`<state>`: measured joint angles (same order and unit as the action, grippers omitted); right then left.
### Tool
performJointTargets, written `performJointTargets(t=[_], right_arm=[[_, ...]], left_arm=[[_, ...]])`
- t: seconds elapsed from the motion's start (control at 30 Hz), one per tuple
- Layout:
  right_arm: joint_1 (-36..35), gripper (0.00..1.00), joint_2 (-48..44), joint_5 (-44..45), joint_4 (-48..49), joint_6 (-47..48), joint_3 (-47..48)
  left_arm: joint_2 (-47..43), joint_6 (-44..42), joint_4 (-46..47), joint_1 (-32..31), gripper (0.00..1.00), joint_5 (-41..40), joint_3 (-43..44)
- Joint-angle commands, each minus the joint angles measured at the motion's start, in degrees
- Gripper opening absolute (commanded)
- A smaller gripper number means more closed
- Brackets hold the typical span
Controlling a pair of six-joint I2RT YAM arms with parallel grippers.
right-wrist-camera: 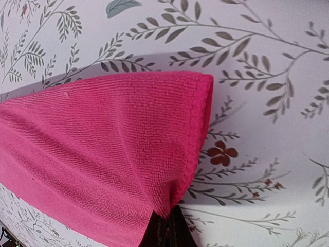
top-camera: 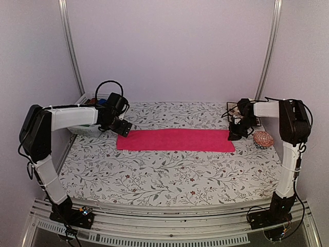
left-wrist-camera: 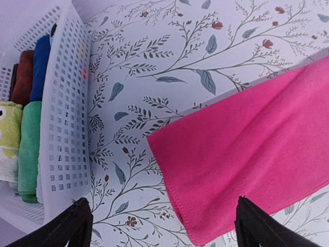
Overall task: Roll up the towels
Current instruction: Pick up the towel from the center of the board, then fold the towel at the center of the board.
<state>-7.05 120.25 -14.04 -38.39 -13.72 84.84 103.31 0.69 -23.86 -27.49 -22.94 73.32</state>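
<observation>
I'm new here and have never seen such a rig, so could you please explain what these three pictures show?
Two robot arms stand at the near edge of a flowered table. The wide picture comes from a camera above and behind them; the other two look down from each wrist. A pink towel lies flat in a long strip. The right pincer is shut on its right end; the left pincer hangs open over its left end. A white basket of rolled cloths sits left, a patterned bowl right.
</observation>
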Motion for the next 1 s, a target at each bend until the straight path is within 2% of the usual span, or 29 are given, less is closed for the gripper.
performJointTargets(t=[0.0,0.23,0.37,0.43,0.63,0.97], right_arm=[[3.3,0.02,-6.9,1.6,-6.8,3.3,0.9],[7.7,0.02,-13.0,-2.0,-11.8,6.6,2.2],[8.7,0.02,-13.8,-1.5,-16.0,9.0,6.4],[8.2,0.02,-12.9,-4.8,-18.2,10.4,9.4],[-0.8,0.02,-8.6,-9.7,-21.4,11.5,19.8],[-16.5,0.02,3.4,-12.8,-18.1,6.2,32.9]], left_arm=[[-2.5,0.5,-1.6,-0.6,0.97,-0.7,-1.3],[-3.1,1.5,-2.9,-0.6,0.97,-0.4,-1.9],[-3.3,1.5,-3.8,-0.6,0.96,-0.4,-1.6],[-3.5,1.5,-3.9,-0.7,0.97,-0.4,-1.5],[-3.4,2.3,-4.5,-0.6,0.97,-0.2,-1.0],[-3.4,1.2,-5.1,0.3,0.97,-0.5,2.1]])
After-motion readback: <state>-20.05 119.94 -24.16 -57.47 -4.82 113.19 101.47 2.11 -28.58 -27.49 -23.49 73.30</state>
